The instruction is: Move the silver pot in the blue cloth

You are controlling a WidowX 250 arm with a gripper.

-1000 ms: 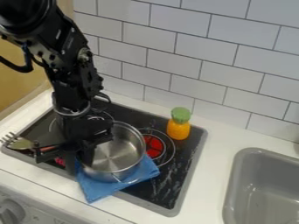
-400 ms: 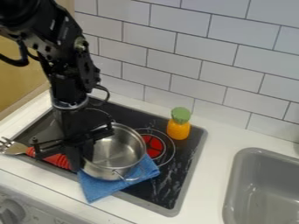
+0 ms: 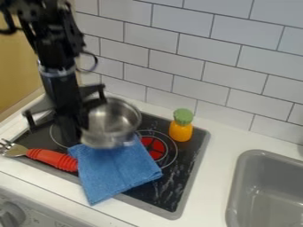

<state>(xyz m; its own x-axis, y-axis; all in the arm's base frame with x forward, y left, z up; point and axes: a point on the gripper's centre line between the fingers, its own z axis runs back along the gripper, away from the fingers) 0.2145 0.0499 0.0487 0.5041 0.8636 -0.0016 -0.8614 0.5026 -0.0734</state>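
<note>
Firstly, from the near side, can see a knob in the lower left corner, on the front panel; then can see the white counter, going around the black stove; to the right, can find the grey sink, set into this same counter.

On the stove, can notice the blue cloth, spread out somewhat crookedly, with its lowest corner hanging over the frame onto the counter; to the left of it, can see a fork with red handle, lying with its metal tines over the counter and with the handle end just beside the cloth.

A little farther, can find the silver pot at the upper edge of the cloth, with opening upward; cannot tell surely about contact with the cloth under it; at the left rim of the pot, can see the black claw, pointing down and pinching the pot by its wall.

To the right of the pot, can see a red burner; behind this one, near the back of the stove, a yellow bottle with green top, standing upright; farthest of all, white tiles.
</note>
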